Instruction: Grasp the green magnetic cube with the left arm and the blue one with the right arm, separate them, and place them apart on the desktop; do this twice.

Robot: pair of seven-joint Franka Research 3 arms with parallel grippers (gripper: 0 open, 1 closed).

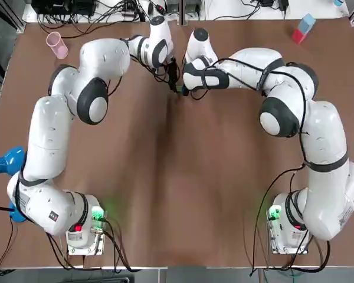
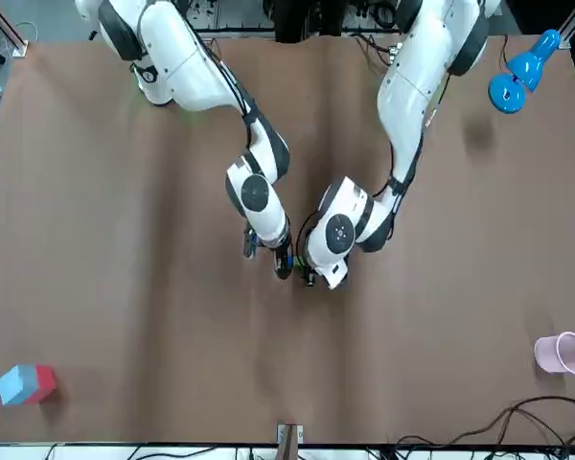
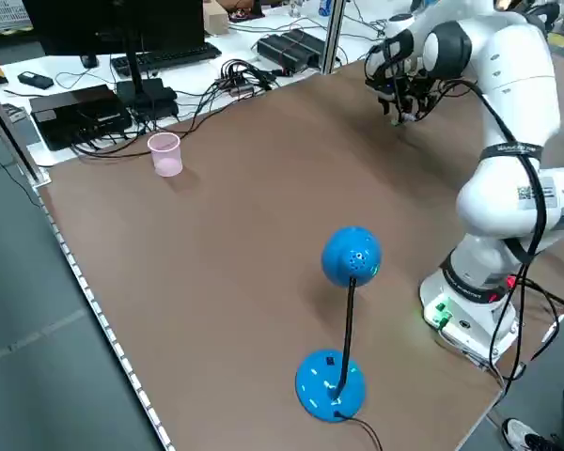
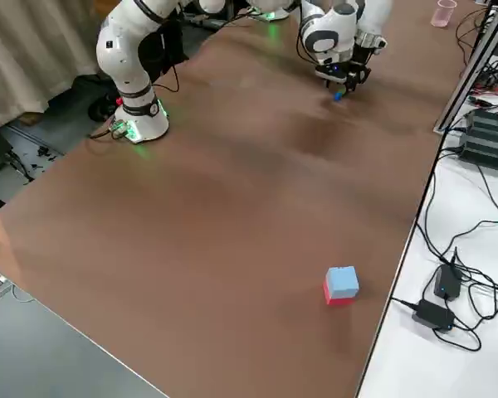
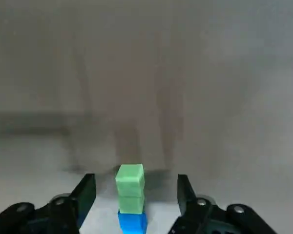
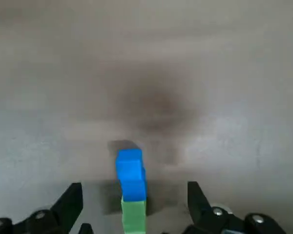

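**Item 1: green magnetic cube** [image 5: 130, 187] joined to **blue magnetic cube** [image 6: 131, 173]. The 2 colours sit end to end in 1 short bar, faces touching. The bar lies on the table [image 1: 177, 177] at its far centre, where the 2 arms meet.

**Item 2: left end effector** [image 5: 135, 179]. It is low over the bar with fingers spread wide, 1 on each side of the green end, touching nothing.

**Item 3: right end effector** [image 6: 134, 186]. It faces the left one with fingers equally wide, straddling the blue end and gripping nothing.

**Handling, judged:** the cubes look small, light, rigid and smooth-faced, and not fragile. The magnetic joint probably resists a straight pull and then lets go suddenly. Each cube is best taken on 2 opposite flat faces, centred and clear of the seam, so that neither finger bridges both colours. A firm closure is needed, as a smooth face may slip when the joint breaks. A freed cube set too near the other may snap back.

**Other items, well apart:** pink cup [image 1: 56, 45]; blue-and-red block [image 1: 302, 28]; blue stand with a round head [image 3: 343, 319].
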